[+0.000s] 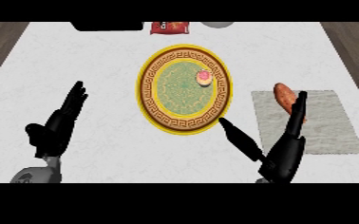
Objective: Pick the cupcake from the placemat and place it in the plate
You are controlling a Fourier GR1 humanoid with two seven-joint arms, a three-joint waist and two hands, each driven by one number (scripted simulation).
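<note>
— Fingers of the left hand (60, 123) are seen straight and spread at the near left of the counter (91, 66); nothing is held. What is found next?
— At the centre, the cupcake (204, 78) is seen lying in the plate (150, 105), toward its right side. Further right, the right hand (282, 154) is held wide open, empty, over the placemat (329, 123), where a brown sweet potato (285, 98) is left.

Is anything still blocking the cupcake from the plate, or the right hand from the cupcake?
Nothing visible. The small pink-frosted cupcake already sits on the round yellow-rimmed green patterned plate. The open black right hand is beside the plate, with one finger reaching up to its rim.
</note>
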